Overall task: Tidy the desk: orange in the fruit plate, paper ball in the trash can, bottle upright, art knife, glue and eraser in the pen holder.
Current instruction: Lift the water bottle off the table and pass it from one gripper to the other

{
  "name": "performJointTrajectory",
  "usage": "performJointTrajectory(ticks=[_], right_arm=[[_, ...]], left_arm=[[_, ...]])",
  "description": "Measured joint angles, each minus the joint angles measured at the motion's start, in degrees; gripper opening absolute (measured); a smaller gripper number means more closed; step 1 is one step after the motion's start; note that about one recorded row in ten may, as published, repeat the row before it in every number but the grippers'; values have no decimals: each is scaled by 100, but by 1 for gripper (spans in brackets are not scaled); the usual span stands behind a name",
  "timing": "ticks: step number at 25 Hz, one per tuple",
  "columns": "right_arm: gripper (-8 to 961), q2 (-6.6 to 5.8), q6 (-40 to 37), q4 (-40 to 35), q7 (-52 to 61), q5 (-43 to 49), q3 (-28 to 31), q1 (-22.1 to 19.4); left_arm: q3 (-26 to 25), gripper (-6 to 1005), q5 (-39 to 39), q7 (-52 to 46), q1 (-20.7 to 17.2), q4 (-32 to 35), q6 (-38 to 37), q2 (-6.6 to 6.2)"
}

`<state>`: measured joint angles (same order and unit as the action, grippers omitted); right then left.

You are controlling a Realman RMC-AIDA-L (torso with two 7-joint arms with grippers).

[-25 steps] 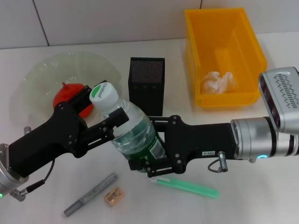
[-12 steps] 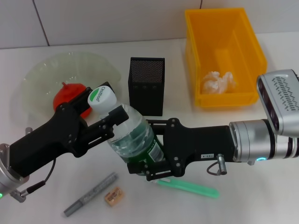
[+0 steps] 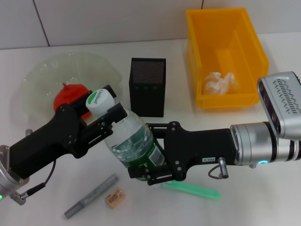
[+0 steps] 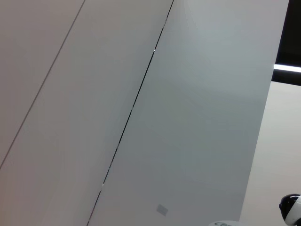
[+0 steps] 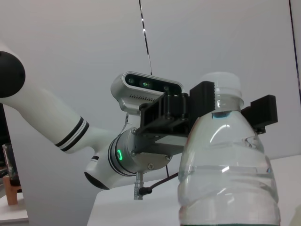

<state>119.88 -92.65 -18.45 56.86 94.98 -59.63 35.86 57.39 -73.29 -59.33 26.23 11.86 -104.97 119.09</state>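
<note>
The right gripper holds the bottle point(image 3: 134, 141) tilted above your white worktop point(image 3: 263, 197).

Head view: the left gripper point(image 3: 110, 117) has its jaws closing at the neck, arm reaching in from the lower left; the right gripper point(image 3: 150, 160) grips the labelled body, forearm level. Left wrist view: mostly grey wall panels. Right wrist view: the bottle point(image 5: 225, 169) is close, with the left gripper point(image 5: 230, 106) closing under its cap.

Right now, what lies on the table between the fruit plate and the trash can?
In the head view, the pen holder stands alone between the fruit plate and the trash can, apart from both.
</note>
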Motion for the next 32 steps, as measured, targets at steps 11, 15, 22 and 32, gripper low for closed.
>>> performJointTrajectory(ticks=[11, 15, 22, 32], right_arm=[[802, 0, -9, 0, -8, 3, -5, -9], [803, 0, -26, 0, -10, 3, -4, -7], [805, 0, -54, 58, -50, -210, -9, -45], [807, 0, 3, 99, -71, -276, -50, -50]], left_arm=[[58, 459, -37, -148, 33, 53, 40, -11], [60, 443, -50, -149, 40, 63, 44, -11], [71, 434, -76, -150, 77, 79, 28, -18], [83, 434, -90, -147, 75, 79, 15, -19]])
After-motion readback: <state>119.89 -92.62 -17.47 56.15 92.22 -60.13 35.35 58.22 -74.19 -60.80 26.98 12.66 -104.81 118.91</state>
